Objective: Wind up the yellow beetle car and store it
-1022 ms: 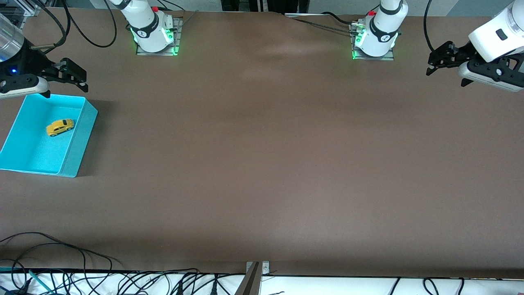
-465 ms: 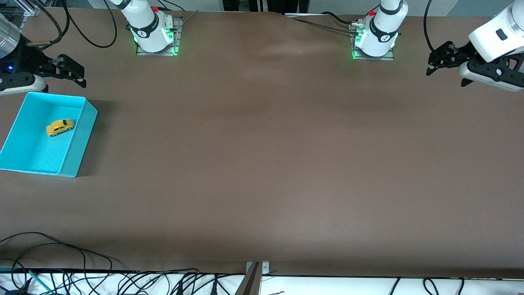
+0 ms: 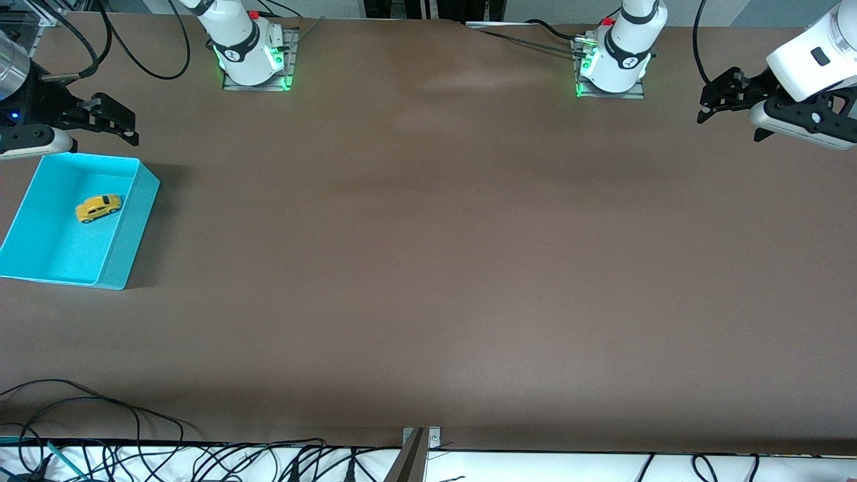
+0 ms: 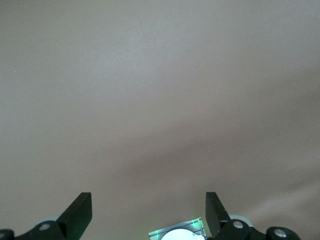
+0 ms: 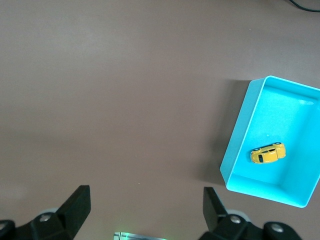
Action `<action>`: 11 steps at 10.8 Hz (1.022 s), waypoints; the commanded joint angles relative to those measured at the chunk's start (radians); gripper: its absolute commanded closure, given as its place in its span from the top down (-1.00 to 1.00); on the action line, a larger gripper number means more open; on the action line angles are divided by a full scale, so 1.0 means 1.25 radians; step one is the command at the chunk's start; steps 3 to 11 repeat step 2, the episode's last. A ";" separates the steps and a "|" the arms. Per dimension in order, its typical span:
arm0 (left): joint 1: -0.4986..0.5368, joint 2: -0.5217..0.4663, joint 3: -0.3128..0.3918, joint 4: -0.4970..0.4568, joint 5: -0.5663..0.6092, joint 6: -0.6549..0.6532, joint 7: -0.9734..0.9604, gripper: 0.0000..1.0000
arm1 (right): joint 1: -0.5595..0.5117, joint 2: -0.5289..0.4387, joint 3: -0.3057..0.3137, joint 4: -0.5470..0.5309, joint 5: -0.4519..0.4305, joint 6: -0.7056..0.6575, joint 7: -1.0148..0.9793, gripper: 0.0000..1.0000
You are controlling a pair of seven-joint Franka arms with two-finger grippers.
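I find the yellow beetle car (image 3: 98, 207) resting on its wheels inside the cyan bin (image 3: 130, 231), apart from every wall, long axis slanting across the floor — storage looks done. The right gripper (image 3: 100, 124) hangs open and empty over the bench (image 3: 428, 268) just off the bin's rim toward the bases. The left gripper (image 3: 726, 97) waits open and empty at its own end, well apart.
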 commanded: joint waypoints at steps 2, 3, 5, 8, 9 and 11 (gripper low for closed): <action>-0.001 -0.007 0.000 0.005 0.020 -0.012 -0.003 1.00 | 0.004 0.022 -0.004 0.033 -0.005 -0.024 0.011 1.00; -0.001 -0.007 0.000 0.005 0.020 -0.012 -0.003 1.00 | 0.004 0.022 -0.004 0.033 -0.005 -0.024 0.011 1.00; -0.001 -0.007 0.000 0.005 0.020 -0.012 -0.003 1.00 | 0.004 0.022 -0.004 0.033 -0.005 -0.024 0.011 1.00; -0.001 -0.007 0.000 0.005 0.020 -0.012 -0.003 1.00 | 0.004 0.022 -0.004 0.033 -0.005 -0.024 0.011 1.00; -0.001 -0.007 0.000 0.005 0.020 -0.012 -0.003 1.00 | 0.004 0.022 -0.004 0.033 -0.005 -0.024 0.011 1.00; -0.001 -0.007 0.000 0.005 0.020 -0.012 -0.003 1.00 | 0.004 0.022 -0.004 0.033 -0.005 -0.024 0.011 1.00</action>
